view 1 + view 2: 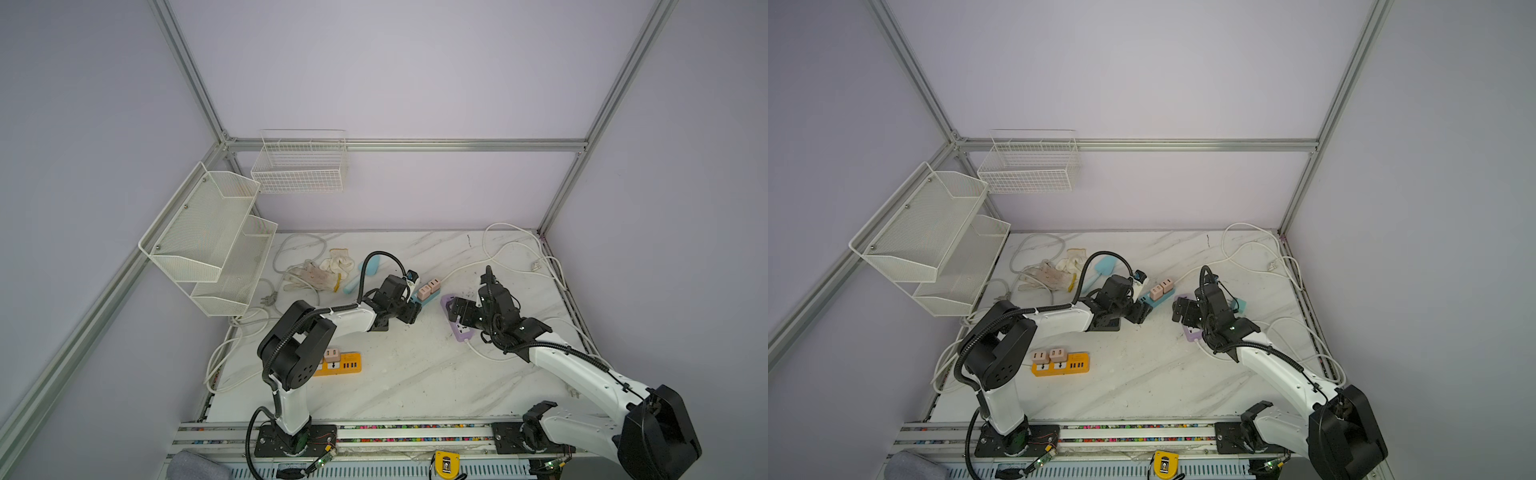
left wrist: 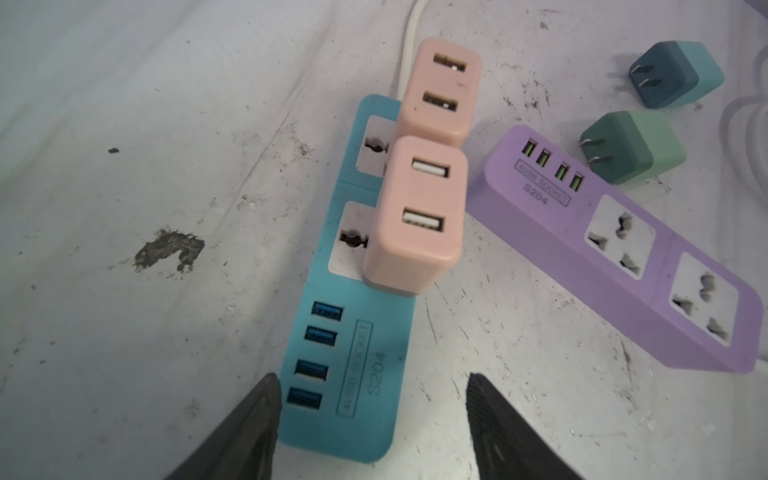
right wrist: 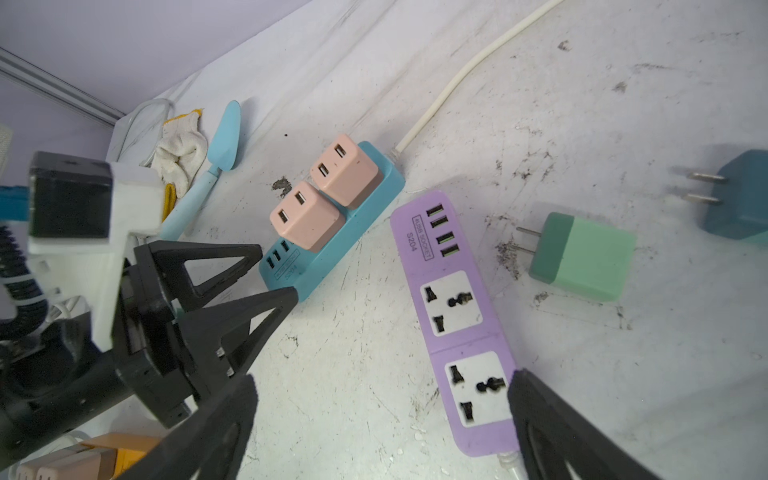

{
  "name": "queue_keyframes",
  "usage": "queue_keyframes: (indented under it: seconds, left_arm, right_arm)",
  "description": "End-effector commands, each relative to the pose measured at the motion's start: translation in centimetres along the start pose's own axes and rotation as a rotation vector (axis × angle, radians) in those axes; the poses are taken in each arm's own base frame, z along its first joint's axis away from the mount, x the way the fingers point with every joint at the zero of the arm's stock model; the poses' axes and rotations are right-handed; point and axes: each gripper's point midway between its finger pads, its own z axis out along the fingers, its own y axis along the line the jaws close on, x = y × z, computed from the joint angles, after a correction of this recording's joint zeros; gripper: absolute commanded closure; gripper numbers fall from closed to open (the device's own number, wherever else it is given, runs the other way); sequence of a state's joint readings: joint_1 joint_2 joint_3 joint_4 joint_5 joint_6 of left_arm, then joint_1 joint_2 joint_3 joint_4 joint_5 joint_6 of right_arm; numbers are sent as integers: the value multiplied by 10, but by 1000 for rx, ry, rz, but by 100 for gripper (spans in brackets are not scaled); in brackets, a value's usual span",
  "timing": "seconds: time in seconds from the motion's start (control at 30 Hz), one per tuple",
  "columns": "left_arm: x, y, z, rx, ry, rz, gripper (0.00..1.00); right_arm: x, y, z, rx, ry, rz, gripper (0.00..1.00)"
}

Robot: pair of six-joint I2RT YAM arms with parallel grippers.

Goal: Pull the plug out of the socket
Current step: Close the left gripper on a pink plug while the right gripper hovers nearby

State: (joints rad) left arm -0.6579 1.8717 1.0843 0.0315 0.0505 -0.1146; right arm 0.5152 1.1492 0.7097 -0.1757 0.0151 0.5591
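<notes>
Pink plugs [image 2: 415, 220] (two, side by side) sit in the blue power strip [image 2: 353, 374] at the middle of the counter [image 2: 124, 124]. The left end effector [image 2: 372, 376] is open, its fingers on both sides of the strip's near end. The right end effector [image 3: 382, 376] is wide open over the purple power strip [image 3: 453, 266], just right.

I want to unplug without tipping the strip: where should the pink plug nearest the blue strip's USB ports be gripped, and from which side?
Grip the pink plug by its two flat walls that face across the blue strip, coming down from above, since it stands upright. The second pink plug sits close beside it along the strip, leaving little room for a finger there.
</notes>
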Motion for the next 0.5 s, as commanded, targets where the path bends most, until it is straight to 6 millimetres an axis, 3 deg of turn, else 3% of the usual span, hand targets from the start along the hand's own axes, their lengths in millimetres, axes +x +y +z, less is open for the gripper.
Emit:
queue_keyframes:
  seconds: [0.0,0.47]
  left_arm:
    - [-45,-5,-3,9,-74,83,28]
    - [-39,18,18,-114,-42,108,28]
  right_arm:
    - [-12,1,-11,4,-34,-17,3]
    - [-14,-3,-9,22,-32,-44,3]
